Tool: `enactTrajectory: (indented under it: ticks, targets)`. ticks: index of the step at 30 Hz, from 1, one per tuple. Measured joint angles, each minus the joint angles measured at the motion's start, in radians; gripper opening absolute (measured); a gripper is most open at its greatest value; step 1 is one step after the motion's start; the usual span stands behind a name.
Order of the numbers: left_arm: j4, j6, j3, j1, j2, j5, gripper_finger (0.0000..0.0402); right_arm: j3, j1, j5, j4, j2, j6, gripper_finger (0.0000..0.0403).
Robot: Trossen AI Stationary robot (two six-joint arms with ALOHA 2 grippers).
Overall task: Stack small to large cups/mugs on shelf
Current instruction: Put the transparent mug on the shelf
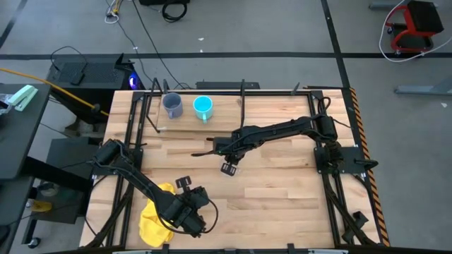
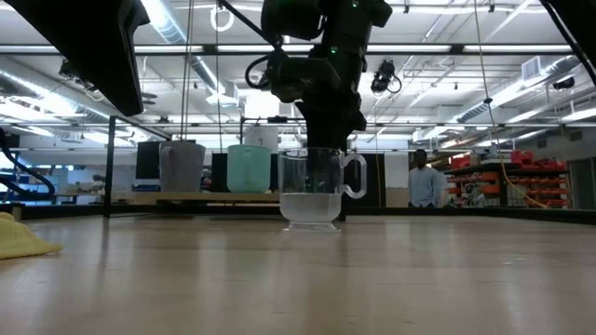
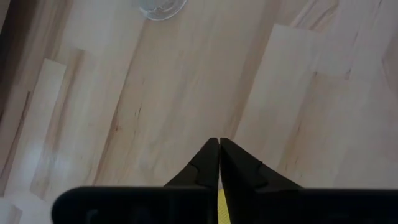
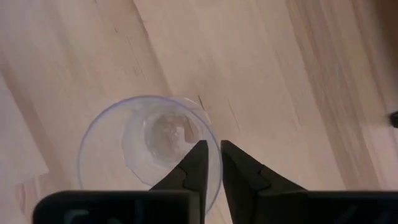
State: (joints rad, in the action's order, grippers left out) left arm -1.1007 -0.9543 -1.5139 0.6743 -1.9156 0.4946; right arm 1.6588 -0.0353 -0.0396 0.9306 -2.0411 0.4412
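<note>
The clear cup (image 2: 312,191) stands upright on its base on the table, mid-table, with its handle (image 2: 356,177) out to one side. My right gripper (image 4: 213,149) comes down on it from above and is opening at its rim; it also shows in the high view (image 1: 227,164). The grey-blue mug (image 1: 171,106) and the cyan mug (image 1: 203,107) stand side by side on the shelf (image 1: 185,118) at the far left. My left gripper (image 3: 219,142) is shut and empty near the table's near edge, over the yellow cloth (image 1: 155,219). My right gripper is letting go of the clear cup's rim (image 4: 216,167), with one finger (image 4: 196,163) inside the cup and the other (image 4: 241,169) outside, the wall between them. The fingers point down from above. The cup stands upright with its base (image 2: 310,223) on the table.
The yellow cloth lies at the near left corner under my left arm. Black metal frame rails (image 1: 332,162) run along the table's sides. Bare wood (image 1: 282,190) lies between the cup and the near edge. A person (image 2: 426,181) stands far off in the room.
</note>
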Motion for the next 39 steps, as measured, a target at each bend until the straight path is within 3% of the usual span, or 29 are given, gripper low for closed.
enactTrajectory:
  ticks: [7, 13, 17, 23, 26, 32, 39]
  targets:
    - [0.0, -0.001, 0.0, 0.0, 0.0, 0.023, 0.0012, 0.0, 0.0, 0.0, -0.001, 0.0, 0.0, 0.0086]
    - [-0.003, -0.084, 0.0, -0.009, 0.0, 0.199, 0.0028, 0.001, -0.001, -0.004, 0.084, 0.046, 0.011, 0.0106]
    - [-0.042, -0.161, 0.0, -0.043, 0.0, 0.27, 0.0032, 0.001, -0.005, -0.008, 0.15, 0.118, 0.012, 0.011]
    - [-0.139, -0.27, 0.0, -0.175, 0.0, 0.268, 0.002, 0.001, -0.045, -0.022, 0.239, 0.288, 0.005, 0.0108]
    - [-0.173, -0.183, 0.0, -0.281, 0.0, 0.205, 0.0013, 0.002, -0.092, -0.084, 0.283, 0.386, 0.023, 0.0108]
    - [-0.05, 0.145, 0.0, -0.519, 0.007, -0.128, 0.0006, -0.021, -0.214, -0.215, 0.318, 0.541, 0.105, 0.0108]
    - [0.143, 0.29, 0.001, -0.632, 0.109, -0.282, 0.0028, -0.259, -0.369, -0.34, 0.318, 0.695, 0.239, 0.0107]
